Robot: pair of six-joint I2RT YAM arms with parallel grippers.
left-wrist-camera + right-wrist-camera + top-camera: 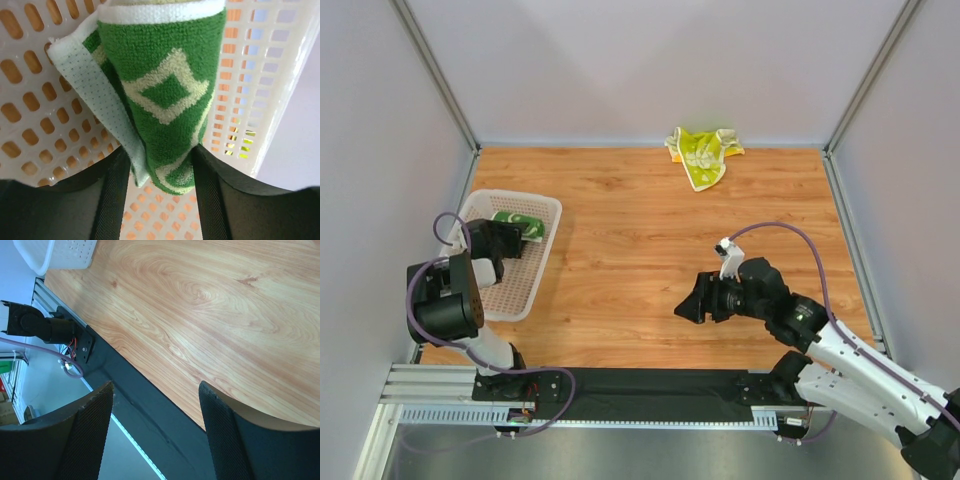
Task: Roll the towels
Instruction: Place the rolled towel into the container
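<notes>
The dark green towel (518, 223) with its white diamond pattern lies rolled in the white basket (515, 290). In the left wrist view the roll (165, 90) runs away from me, a pale flap hanging off its left side. My left gripper (523, 238) (160, 156) is open, and the roll's near end sits loosely between its fingers (112, 200). The yellow and lime-green towel (702, 152) lies crumpled at the far edge of the table. My right gripper (688, 305) (156, 386) hangs open and empty over the table's near edge.
The perforated basket wall (270, 75) rises close to the right of my left gripper. A black strip (650, 385) (150, 405) borders the wooden table (640, 250) at the near edge. White walls close in three sides. A corner of the basket (55, 252) shows in the right wrist view.
</notes>
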